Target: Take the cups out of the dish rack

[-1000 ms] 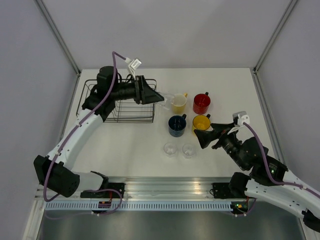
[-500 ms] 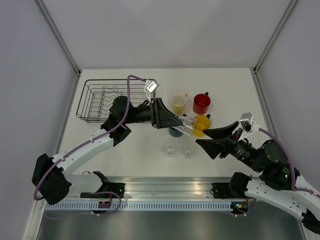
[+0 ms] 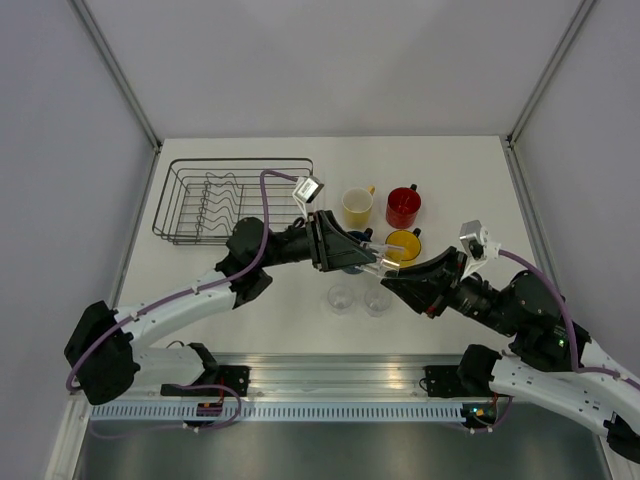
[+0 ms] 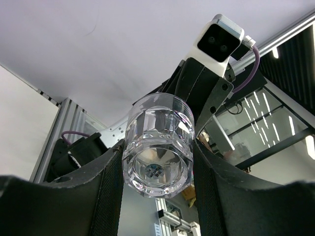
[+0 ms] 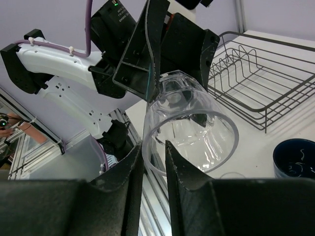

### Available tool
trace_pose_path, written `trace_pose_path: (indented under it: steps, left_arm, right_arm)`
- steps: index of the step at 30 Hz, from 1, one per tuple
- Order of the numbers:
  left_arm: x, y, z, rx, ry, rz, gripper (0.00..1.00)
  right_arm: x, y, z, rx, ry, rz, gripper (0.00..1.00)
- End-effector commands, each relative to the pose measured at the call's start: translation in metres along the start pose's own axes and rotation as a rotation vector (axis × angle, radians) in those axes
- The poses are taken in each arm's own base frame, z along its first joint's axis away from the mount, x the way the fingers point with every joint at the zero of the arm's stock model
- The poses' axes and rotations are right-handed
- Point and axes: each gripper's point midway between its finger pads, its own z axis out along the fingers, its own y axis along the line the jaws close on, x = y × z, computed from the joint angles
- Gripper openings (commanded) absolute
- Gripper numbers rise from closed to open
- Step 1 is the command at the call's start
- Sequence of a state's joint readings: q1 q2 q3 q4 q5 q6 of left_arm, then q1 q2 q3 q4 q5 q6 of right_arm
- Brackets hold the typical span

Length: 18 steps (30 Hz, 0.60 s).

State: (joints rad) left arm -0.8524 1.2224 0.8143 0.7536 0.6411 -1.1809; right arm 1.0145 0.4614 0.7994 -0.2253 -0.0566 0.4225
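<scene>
white table (image 3: 460, 180), grey walls (image 3: 330, 70); dish rack (image 3: 240, 160) far left; left gripper (image 3: 368, 254) mid-table, clamped on clear tumbler (image 4: 157, 142) held above dark blue mug (image 5: 295, 157); two tumblers (image 3: 341, 298) near of it; cream mug (image 3: 357, 206), red mug (image 3: 403, 207), yellow mug (image 3: 404, 244) beyond; right gripper (image 5: 153, 147) fingers narrow, astride the clear tumbler's rim, can't tell if clamped
</scene>
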Motion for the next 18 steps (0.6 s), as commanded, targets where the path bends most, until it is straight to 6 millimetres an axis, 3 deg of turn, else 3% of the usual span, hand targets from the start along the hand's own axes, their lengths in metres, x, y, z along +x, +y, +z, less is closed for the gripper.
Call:
trace_pose_path:
  steps: [1,10,13,14,15,18]
  left_arm:
    - [-0.006,-0.029,0.004,0.107,-0.043,0.005,0.02]
    - [0.015,-0.023,0.008,0.124,-0.018,-0.063,0.02]
    - [0.019,-0.017,0.007,0.112,-0.025,-0.080,0.02]
    - [0.018,-0.016,0.007,0.109,-0.030,-0.084,0.02]
    - [0.019,-0.015,0.007,0.108,-0.030,-0.082,0.05]
    - [0.020,-0.010,0.007,0.093,-0.028,-0.080,0.39]
  right_arm:
    - [-0.020,0.012,0.000,-0.047,-0.054,-0.019,0.28]
    - [-0.018,0.005,0.003,-0.028,-0.069,-0.060,0.26]
    - [-0.017,0.001,0.003,-0.008,-0.069,-0.070,0.02]
    - [-0.016,0.000,0.002,-0.001,-0.065,-0.072,0.00]
    - [-0.015,-0.002,0.002,0.008,-0.064,-0.075,0.00]
    - [-0.013,-0.007,0.000,0.032,-0.053,-0.080,0.00]
